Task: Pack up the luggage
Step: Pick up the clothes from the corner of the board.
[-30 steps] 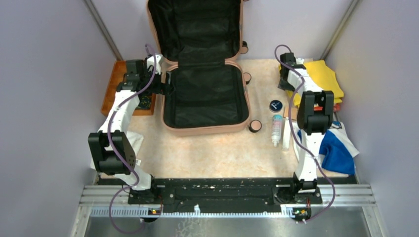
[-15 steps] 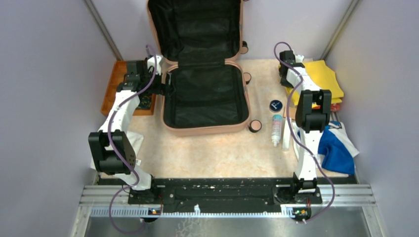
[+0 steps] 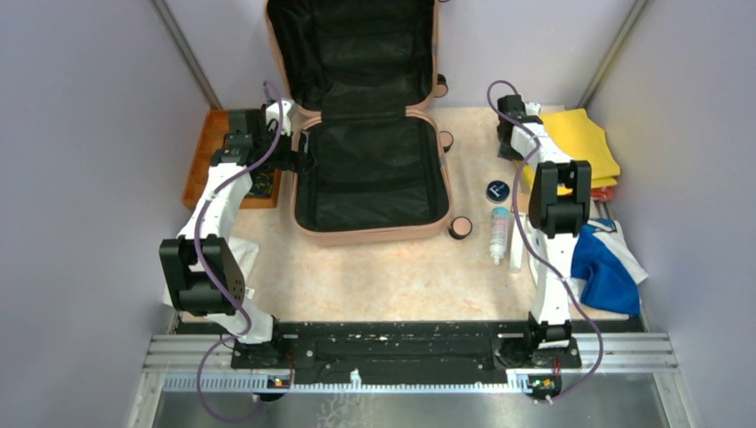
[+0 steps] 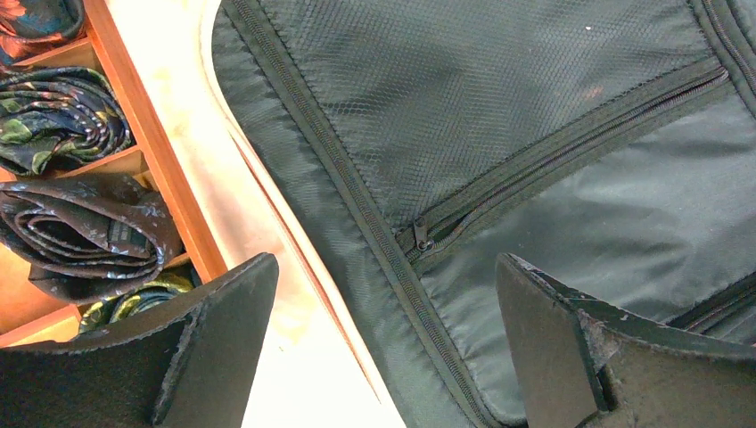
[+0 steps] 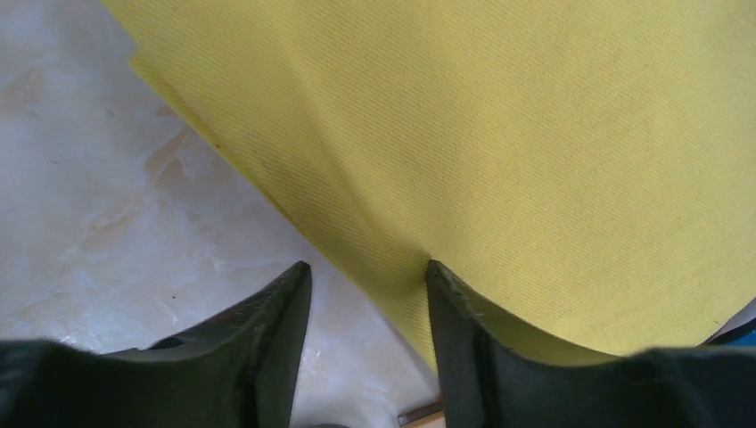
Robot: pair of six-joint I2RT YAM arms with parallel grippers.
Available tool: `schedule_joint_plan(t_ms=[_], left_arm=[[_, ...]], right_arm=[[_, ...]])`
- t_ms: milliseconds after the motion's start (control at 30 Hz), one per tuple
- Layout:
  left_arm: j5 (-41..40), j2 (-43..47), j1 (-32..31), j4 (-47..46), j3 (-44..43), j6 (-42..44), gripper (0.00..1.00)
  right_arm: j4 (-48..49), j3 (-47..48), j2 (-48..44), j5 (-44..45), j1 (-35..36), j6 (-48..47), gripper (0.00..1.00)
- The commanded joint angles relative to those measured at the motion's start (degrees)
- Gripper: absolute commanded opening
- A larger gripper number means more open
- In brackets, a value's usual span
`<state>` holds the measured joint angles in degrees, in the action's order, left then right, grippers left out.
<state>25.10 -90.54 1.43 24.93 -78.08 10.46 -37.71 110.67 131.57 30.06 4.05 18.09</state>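
Right wrist: right jaws part-open astride yellow cloth (image 5: pixel 535 134) edge; left jaws wide, empty, above luggage (image 4: pixel 535 134).

Yellow cloth (image 3: pixel 584 143), orange tray (image 3: pixel 201 169), white bottle (image 3: pixel 499 234).

The lid of the luggage (image 3: pixel 370 174) is cropped by the upper edge, and the tray (image 3: pixel 201 152) left of it is half hidden.

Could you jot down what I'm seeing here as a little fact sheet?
luggage: open, lid up, black lining bare
left gripper: open, above the luggage's left edge, beside the tray of rolled ties
right gripper: open, at the yellow cloth edge
on the table: bottle, round tin, blue cloth
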Motion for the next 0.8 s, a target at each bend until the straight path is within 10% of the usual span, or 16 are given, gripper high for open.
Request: schedule_joint_plan(t_ms=[0, 433, 767], left_arm=[[0.91, 0.22, 0.23, 0.07, 0.22, 0.75, 0.98], [1.06, -0.75, 0.23, -0.64, 2.14, 0.53, 0.98], [1.1, -0.43, 0.17, -1.28, 2.27, 0.49, 0.98]], right_arm=[[0.28, 0.9, 1.76, 3.29, 0.67, 0.4, 0.44], [4.23, -0.86, -4.65, 4.75, 1.75, -0.51, 0.0], [4.71, -1.0, -7.71, -2.62, 5.0, -1.34, 0.0]])
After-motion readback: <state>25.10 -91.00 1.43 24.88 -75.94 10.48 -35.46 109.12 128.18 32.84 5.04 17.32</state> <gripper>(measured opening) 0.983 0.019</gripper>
